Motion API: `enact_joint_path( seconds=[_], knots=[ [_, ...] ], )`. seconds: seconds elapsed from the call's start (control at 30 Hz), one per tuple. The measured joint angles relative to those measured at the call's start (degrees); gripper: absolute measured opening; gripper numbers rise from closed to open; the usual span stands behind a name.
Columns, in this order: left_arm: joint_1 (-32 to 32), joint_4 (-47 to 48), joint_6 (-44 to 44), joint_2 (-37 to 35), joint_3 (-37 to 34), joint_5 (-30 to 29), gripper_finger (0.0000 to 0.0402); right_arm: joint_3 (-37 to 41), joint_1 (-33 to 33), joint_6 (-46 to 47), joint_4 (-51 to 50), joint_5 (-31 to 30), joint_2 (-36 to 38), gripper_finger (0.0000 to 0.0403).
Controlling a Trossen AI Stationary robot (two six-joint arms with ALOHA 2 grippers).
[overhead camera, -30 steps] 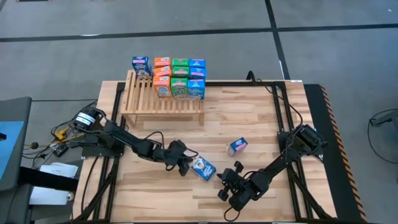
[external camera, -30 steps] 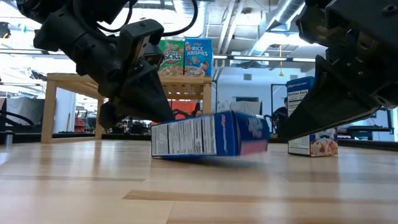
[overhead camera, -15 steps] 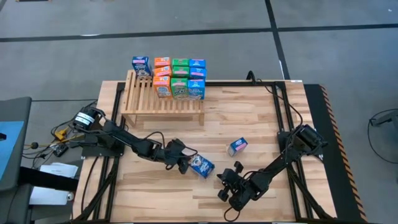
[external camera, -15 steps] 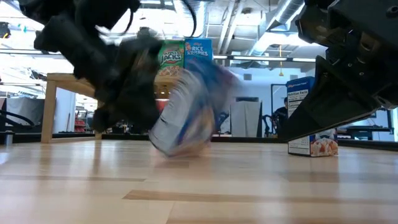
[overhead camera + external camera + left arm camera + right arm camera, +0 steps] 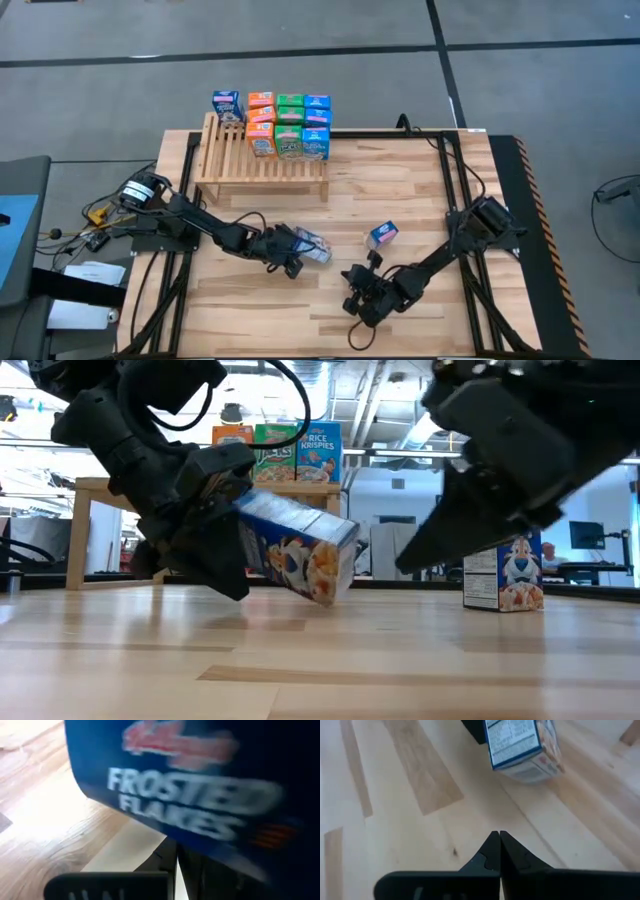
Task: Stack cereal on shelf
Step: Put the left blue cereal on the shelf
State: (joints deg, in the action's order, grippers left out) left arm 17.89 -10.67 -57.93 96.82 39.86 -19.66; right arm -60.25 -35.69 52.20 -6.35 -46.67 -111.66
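- My left pincer (image 5: 290, 248) pushes against a blue Frosted Flakes box (image 5: 308, 243) mid-table — tilted, one corner just above the table (image 5: 400, 180) in the low view.
- My right pincer (image 5: 352, 290) hovers low near it, fingers pressed together.
- A second blue box (image 5: 381, 235) stands apart.
- The shelf (image 5: 262, 160) — at the table's far edge — carries stacked cereal boxes (image 5: 289, 126).

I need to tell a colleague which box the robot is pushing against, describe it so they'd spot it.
On the plank table, in front of the slatted shelf, the left gripper pushes against a blue Frosted Flakes box. It is the only tilted one; the other loose box stands alone.
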Motion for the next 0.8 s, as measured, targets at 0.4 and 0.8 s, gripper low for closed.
enact_joint_path(
  seconds=[0.4,0.8],
  knots=[
    [-0.04,-0.22,1.04,-0.04,0.02,1.4,0.0,-3.9,3.08,-7.08,-2.2,-0.09,0.0,0.0039],
    [-0.22,-2.77,3.63,-7.41,0.13,9.45,0.0009,-4.83,6.98,-13.05,-10.56,4.2,12.16,0.016]
  ],
)
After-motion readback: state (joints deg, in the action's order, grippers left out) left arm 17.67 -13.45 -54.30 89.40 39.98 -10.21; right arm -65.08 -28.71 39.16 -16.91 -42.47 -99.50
